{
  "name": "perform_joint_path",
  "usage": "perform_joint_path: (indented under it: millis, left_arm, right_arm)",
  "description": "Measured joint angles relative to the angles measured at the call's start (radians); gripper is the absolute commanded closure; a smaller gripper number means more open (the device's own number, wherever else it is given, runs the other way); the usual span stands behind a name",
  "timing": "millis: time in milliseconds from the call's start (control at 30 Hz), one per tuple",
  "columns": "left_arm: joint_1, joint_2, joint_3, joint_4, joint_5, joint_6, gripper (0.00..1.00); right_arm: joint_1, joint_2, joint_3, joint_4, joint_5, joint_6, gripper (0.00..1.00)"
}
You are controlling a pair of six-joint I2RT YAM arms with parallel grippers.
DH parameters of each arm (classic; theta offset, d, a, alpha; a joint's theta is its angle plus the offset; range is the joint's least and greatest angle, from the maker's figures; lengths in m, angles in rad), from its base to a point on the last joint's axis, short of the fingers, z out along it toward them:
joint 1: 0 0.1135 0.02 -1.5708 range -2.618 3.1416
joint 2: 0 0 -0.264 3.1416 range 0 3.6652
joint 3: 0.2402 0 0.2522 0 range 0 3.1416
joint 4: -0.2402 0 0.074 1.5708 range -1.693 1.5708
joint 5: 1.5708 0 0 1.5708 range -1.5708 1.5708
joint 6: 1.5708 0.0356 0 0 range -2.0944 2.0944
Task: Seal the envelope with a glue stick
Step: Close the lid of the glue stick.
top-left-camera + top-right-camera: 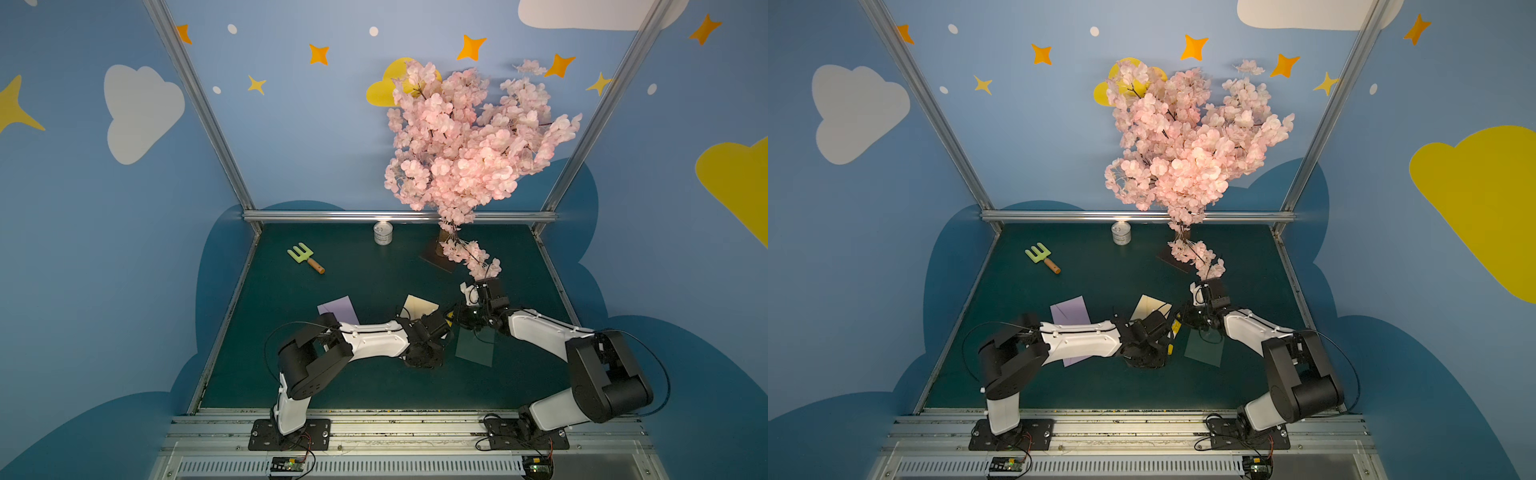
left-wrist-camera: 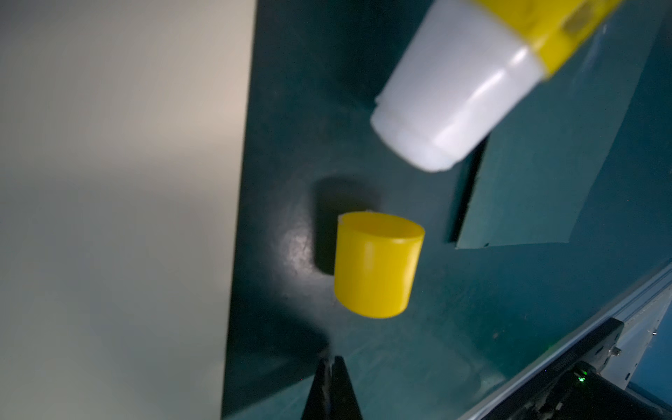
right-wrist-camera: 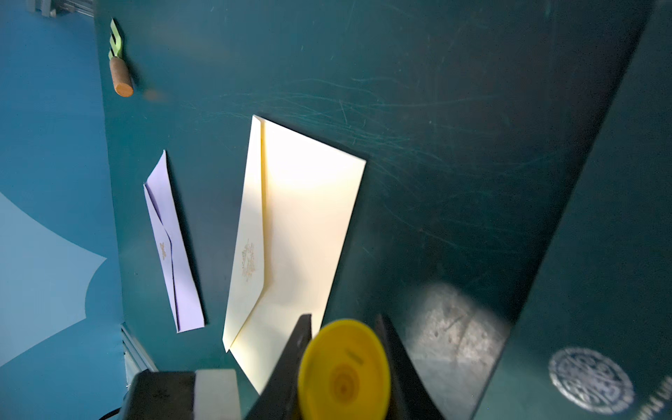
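Yellow cap (image 2: 378, 265) lies off, ahead of left gripper's (image 2: 330, 367) shut empty jaws; right gripper (image 3: 343, 325) clamps the glue stick (image 2: 454, 94); gluing apparently remains.

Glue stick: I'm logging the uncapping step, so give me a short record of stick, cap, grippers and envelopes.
glue stick: uncapped, whitish tip bare
cap: off the stick, unheld
right gripper: jaws shut on glue stick
left gripper: jaws shut, empty
envelopes: cream envelope, lilac envelope, dark green envelope, all lying flat
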Motion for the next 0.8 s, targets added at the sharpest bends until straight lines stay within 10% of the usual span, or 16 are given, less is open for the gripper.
perform_joint_path:
  millis: [800]
  left_arm:
    - [0.0,0.052,0.056,0.011,0.026,-0.001,0.95]
  right_arm:
    - [-0.01,0.013,-0.061,0.053,-0.057,-0.001,1.0]
